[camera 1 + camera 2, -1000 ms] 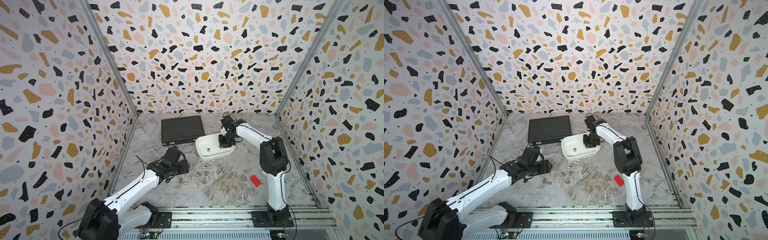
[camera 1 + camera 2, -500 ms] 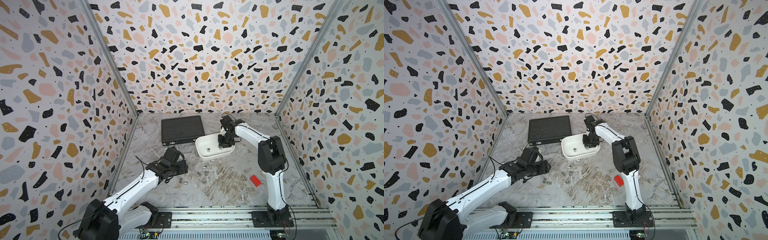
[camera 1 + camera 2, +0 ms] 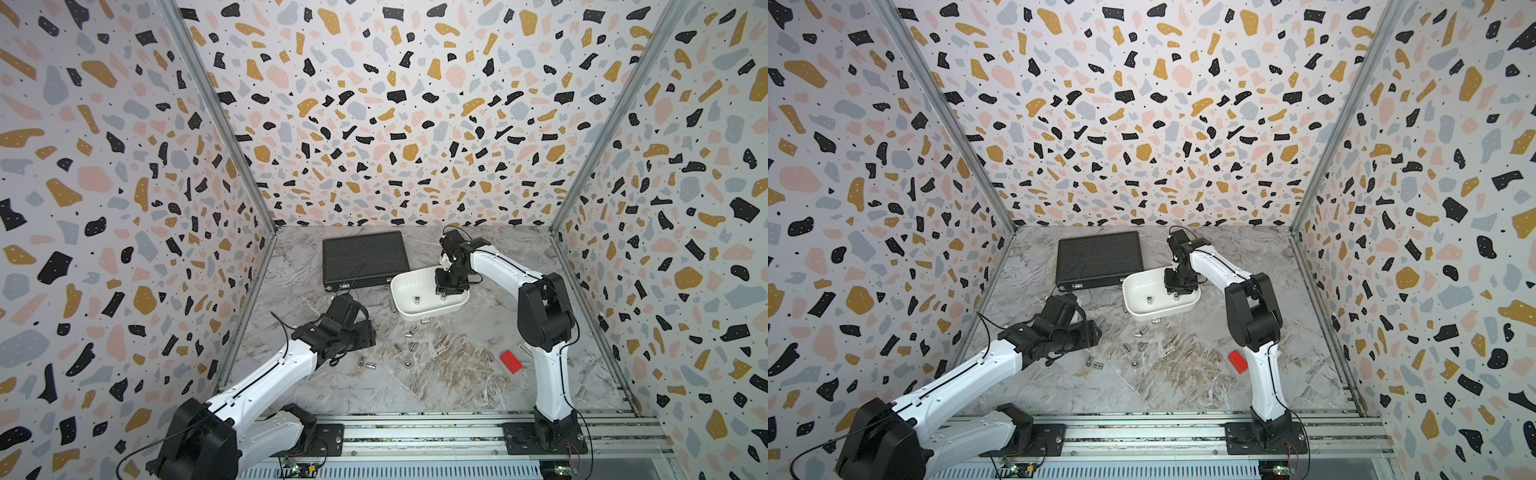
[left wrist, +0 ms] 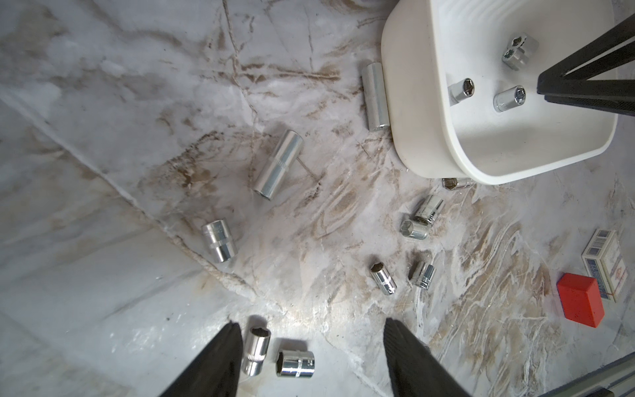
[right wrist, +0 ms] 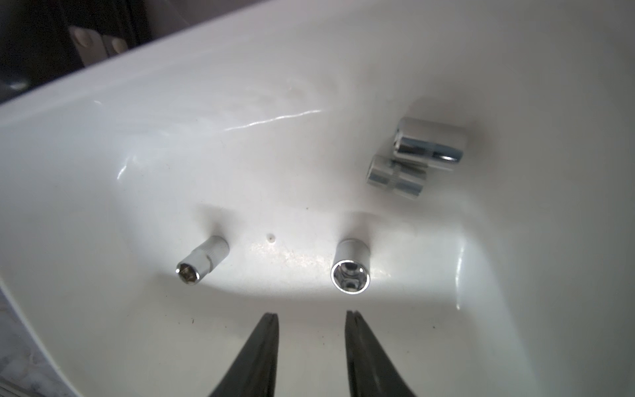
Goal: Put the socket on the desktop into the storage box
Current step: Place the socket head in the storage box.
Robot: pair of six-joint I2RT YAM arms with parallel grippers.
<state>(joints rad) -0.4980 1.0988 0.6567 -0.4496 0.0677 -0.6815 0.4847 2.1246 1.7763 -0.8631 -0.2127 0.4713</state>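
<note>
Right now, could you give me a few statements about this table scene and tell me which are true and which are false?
The storage box holds four sockets. True.
The right hand grips a socket. False: its jaws stand apart over the box, with nothing between them.
The left hand is open above two sockets on the desktop. True.
The red block lies inside the box. False: it lies on the desktop.
The black case stands open. False: it is shut.

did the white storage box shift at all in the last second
No. The storage box sits where it was, its far left corner still right at the near right corner of the black case.
</note>
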